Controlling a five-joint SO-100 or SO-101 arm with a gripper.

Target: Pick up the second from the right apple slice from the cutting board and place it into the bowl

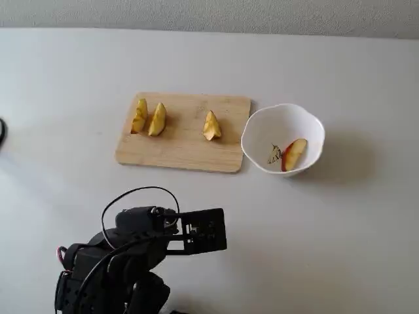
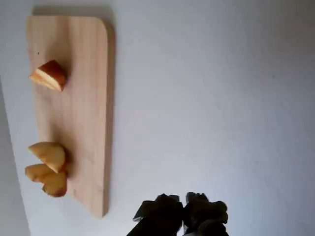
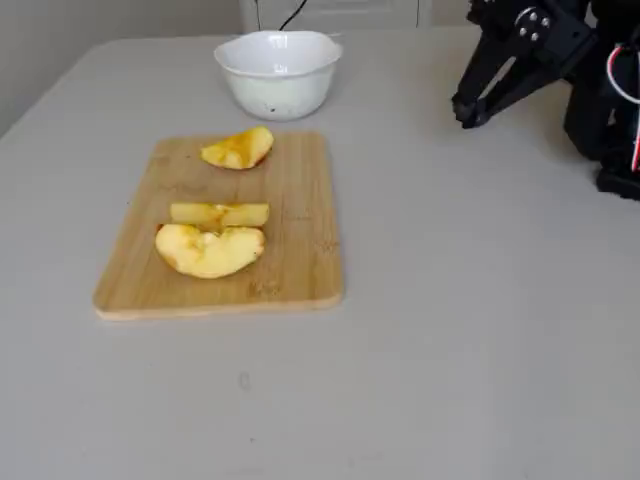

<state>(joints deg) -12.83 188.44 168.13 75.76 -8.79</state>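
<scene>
No brand, label or legible writing appears in any view; the only marking is a small green-yellow print [image 1: 274,154] on the inner floor of the bowl [image 1: 262,124], too small to resolve. The apple slice [image 1: 294,154] lies inside the bowl, leaning against its near wall with the red skin edge facing left in a fixed view. In the other fixed view the bowl's [image 3: 278,78] wall hides its contents entirely. Three other wedges stay on the cutting board [image 1: 183,154]: a pair [image 1: 148,118] touching at the left end and a single wedge [image 1: 211,125] toward the right end, with a bare stretch of board between them. In the wrist view the board [image 2: 86,98] lies whole toward the left side, and the bowl falls outside the picture. The gripper [image 2: 184,209] is seen there only as dark fingertips at the bottom edge, pressed together with nothing between them, above bare table [image 2: 211,98] and well apart from the board. In a fixed view the arm [image 1: 131,255] is folded at the bottom edge, partly cut off, the fingers not distinguishable.
</scene>
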